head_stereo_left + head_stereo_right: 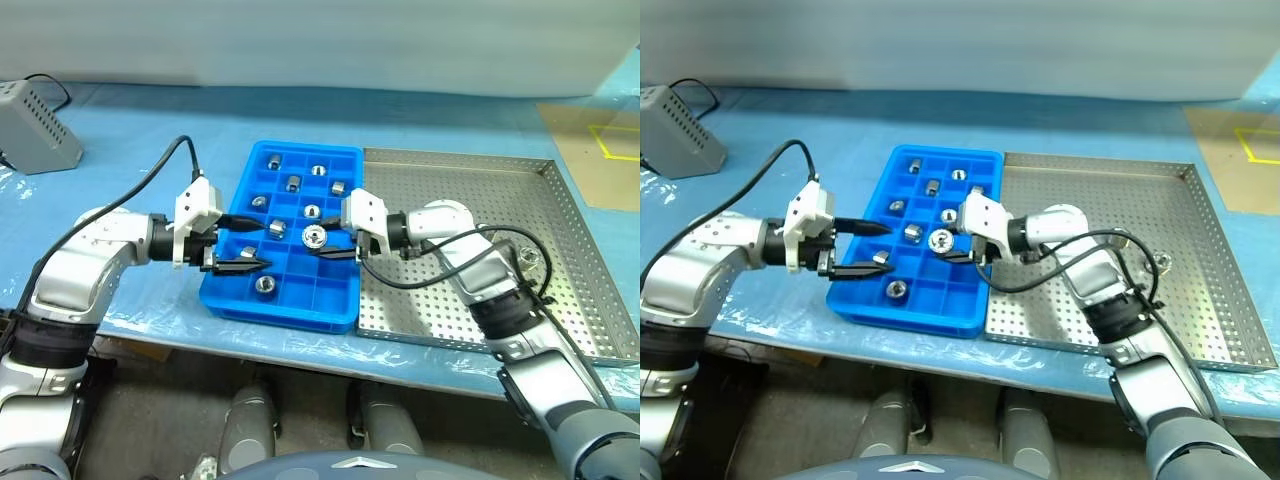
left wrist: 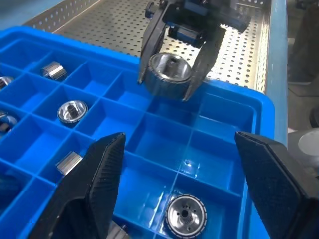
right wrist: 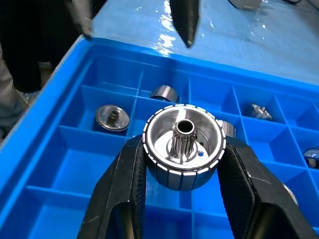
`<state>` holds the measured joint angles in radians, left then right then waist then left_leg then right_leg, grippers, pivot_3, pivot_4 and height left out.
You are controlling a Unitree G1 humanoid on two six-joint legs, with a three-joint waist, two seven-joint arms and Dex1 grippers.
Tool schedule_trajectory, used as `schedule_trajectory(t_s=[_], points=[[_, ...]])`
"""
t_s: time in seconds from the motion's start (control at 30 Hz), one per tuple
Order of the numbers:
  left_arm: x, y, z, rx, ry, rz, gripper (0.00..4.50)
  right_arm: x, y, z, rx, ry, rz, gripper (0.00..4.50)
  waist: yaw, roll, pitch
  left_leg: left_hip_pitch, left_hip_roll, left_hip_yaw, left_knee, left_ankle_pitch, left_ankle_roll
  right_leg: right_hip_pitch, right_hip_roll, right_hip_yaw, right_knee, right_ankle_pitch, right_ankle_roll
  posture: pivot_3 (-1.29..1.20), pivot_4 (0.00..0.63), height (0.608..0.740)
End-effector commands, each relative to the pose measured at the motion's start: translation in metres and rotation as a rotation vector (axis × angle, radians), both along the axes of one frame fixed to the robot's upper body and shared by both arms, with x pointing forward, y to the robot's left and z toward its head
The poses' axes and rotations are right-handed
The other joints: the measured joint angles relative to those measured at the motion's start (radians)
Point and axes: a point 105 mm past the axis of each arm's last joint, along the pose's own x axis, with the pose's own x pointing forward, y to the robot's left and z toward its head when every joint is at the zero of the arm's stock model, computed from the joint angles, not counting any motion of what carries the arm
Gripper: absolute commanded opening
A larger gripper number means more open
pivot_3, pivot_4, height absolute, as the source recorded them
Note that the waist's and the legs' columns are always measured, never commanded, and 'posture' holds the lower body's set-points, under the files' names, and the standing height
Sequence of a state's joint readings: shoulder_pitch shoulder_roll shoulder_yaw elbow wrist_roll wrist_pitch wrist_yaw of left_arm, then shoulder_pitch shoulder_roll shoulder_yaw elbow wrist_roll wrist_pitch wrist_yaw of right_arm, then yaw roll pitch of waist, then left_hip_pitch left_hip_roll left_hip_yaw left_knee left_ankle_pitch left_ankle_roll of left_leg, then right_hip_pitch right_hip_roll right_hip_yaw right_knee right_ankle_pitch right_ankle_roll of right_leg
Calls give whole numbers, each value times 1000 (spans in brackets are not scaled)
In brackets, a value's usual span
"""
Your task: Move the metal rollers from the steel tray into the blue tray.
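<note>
The right gripper point(image 1: 322, 243) clamps a metal roller point(image 3: 182, 146) above the blue tray point(image 1: 338, 312), its fingers hiding the roller's sides. The left gripper point(image 1: 245, 243) hovers over the tray's near-left part with jaws wide and empty. One roller point(image 1: 528, 258) in the steel tray point(image 1: 574, 214) is partly hidden behind the right arm, others sit in blue compartments, and no writing is legible anywhere.

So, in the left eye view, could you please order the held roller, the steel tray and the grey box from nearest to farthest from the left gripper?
1. Held roller, in the right gripper, opposite the left gripper, over the blue tray.
2. Steel tray, beyond the blue tray.
3. Grey box, far corner.
</note>
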<state>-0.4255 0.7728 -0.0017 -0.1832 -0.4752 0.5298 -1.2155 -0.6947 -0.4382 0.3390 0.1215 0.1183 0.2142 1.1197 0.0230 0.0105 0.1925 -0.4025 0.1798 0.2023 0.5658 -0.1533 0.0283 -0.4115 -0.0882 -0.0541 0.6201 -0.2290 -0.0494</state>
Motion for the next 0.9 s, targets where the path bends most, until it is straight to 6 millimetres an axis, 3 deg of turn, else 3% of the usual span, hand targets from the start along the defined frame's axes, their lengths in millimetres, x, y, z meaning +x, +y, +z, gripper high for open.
schedule_trajectory(t_s=[0.03, 0.27, 0.4, 0.43, 0.53, 0.57, 0.6, 0.73, 0.83, 0.9], points=[[-9, -3, 13, -25, -49, 7, 3724, 10, 4, -3, 9, 8, 4, 1606, 4, 0, 0, 0, 0, 0, 0, 0, 0, 0, 0, 0, 0, 0, 0, -21, 150, 740], [-7, 3, 12, -25, -47, 53, 3724, -4, 11, -22, -21, 99, 81, 1606, 21, 0, 0, -1, 0, 0, 0, 0, 0, -1, 0, 0, 0, 0, 0, -13, 150, 740], [-5, 1, 11, -26, -49, 47, 3724, -1, 13, -23, -12, 99, 60, 1606, 22, 0, 0, -1, 0, 0, 1, 0, 0, -1, 0, 0, 1, 0, 0, -24, 150, 740], [-5, 0, 11, -30, -50, 44, 3724, 1, 13, -22, -3, 98, 48, 2317, 22, 0, 0, -1, 0, 0, 1, 0, 0, -1, 0, 0, 1, 0, 0, -27, 150, 740], [-3, -4, 11, -37, -48, 35, 3724, 5, 11, -20, 4, 100, 23, 3316, 22, 0, 0, 0, 0, 0, 1, 0, -1, -1, 0, 0, 2, 0, 0, -35, 150, 740], [-3, -5, 10, -39, -45, 27, 3724, 3, 10, -17, 15, 115, 24, 3596, 21, 0, 0, 0, 0, 0, 1, 0, -1, -1, 0, 0, 2, 0, 0, -35, 150, 740], [-3, -6, 10, -40, -43, 19, 3724, 2, 7, -13, 26, 120, 24, 3596, 21, 0, 0, 0, 0, 0, 1, 1, -1, -1, 0, 0, 2, 0, 0, -66, 150, 740], [1, -14, 11, -53, -40, -19, 3724, 6, -13, 9, 63, 81, -37, 3596, 22, 0, 0, -1, 0, 0, 1, 0, 0, -1, 0, 0, 2, 0, 0, -109, 150, 740], [8, -23, 11, -76, -39, -49, 3724, 15, -42, 39, 119, 28, -148, 3596, 21, 0, 0, 0, 0, 0, 2, 0, 0, 0, 0, 0, 2, 0, 0, -154, 150, 740], [14, -32, 11, -101, -41, -71, 3724, 24, -73, 58, 149, -14, -268, 3596, 21, 0, 0, 0, -1, 0, 2, 0, 0, 1, 0, 0, 2, 0, 0, -207, 150, 740]])
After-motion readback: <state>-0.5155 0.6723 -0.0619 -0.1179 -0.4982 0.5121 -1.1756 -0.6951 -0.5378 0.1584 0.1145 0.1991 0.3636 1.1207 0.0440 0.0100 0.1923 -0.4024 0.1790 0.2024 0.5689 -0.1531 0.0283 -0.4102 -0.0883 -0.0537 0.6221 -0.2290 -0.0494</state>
